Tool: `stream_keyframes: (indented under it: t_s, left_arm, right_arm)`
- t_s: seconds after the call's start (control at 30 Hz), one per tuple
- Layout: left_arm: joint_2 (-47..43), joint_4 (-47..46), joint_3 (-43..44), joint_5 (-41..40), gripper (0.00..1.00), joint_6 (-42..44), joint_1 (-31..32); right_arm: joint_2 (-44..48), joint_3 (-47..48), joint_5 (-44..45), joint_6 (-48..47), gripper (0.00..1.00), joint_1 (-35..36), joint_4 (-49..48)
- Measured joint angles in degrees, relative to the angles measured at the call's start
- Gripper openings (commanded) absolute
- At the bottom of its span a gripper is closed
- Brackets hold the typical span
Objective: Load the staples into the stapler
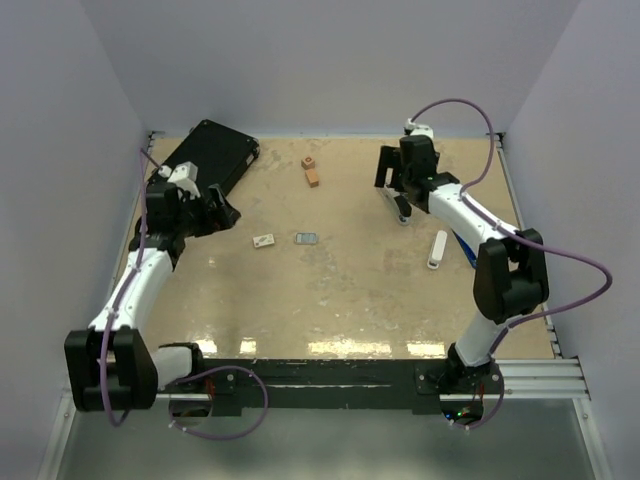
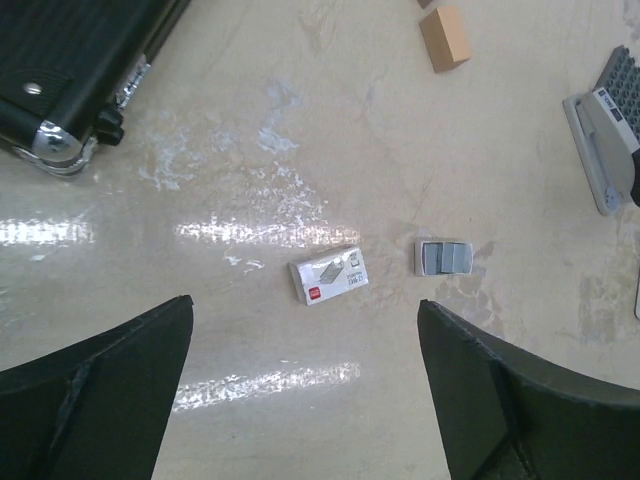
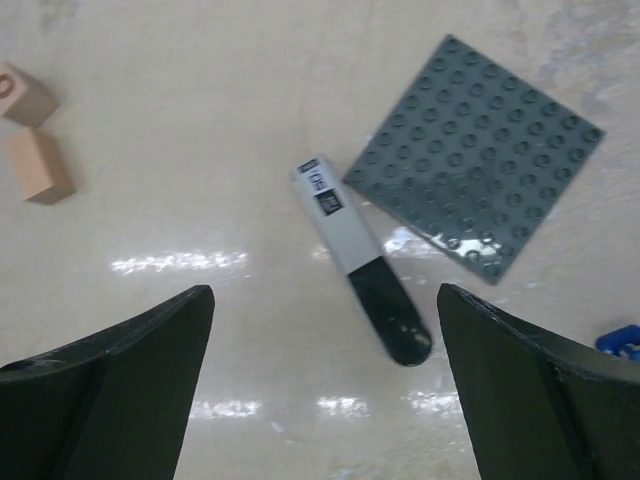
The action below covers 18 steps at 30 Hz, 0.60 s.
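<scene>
Left end effector (image 2: 305, 400): fingers wide apart, nothing between them. Right end effector (image 3: 325, 390): likewise apart and empty.

Staples (image 2: 444, 257) — a small grey block lying flat mid-table (image 1: 350, 300), near a white box (image 2: 328, 275). From my left wrist they lie ahead and a little right of the line between my fingers, well apart from both. The left arm is clearly the nearer one.

Stapler (image 3: 360, 262) — flat on the table below my right end effector, inside the gap between the fingers as the wrist camera sees it. Its long axis runs on a diagonal, silver end far-left, black end near-right. The silver end sits just beside a grey studded plate (image 3: 470, 160); I cannot tell if they touch.

Judgement: stapler not yet opened, staples untouched. My right wrist likely needs some turn so the fingers close across the stapler's narrow width.
</scene>
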<state>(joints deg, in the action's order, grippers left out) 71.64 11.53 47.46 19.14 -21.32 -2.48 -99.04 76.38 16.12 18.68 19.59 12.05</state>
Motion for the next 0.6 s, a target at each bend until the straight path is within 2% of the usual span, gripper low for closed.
stream_keyframes:
  t_s: [0.2, 0.3, 0.4, 0.53, 0.6]
  left_arm:
    - [-12.7, 1.0, -6.0, -4.6, 1.00, 2.6, 0.0]
    - [-16.6, 1.7, -8.3, -6.2, 1.00, 3.5, 0.0]
    - [-18.0, 1.9, -8.7, -7.1, 1.00, 4.2, 0.0]
    - [-17.5, 2.1, -8.7, -7.4, 1.00, 4.5, 0.0]
    - [-17.1, 2.5, -8.7, -7.4, 1.00, 4.5, 0.0]
  right_arm:
    - [-4.2, 0.5, -6.1, -3.3, 0.98, -6.9, 0.4]
    - [-8.5, 1.1, -8.3, -4.9, 0.92, -8.0, 0.9]
    - [-11.6, 1.2, -9.8, -6.3, 0.82, -7.9, 1.6]
    - [-13.5, 1.3, -10.9, -7.4, 0.62, -7.6, 3.3]
    - [-13.4, 1.3, -11.3, -7.8, 0.56, -7.6, 3.7]
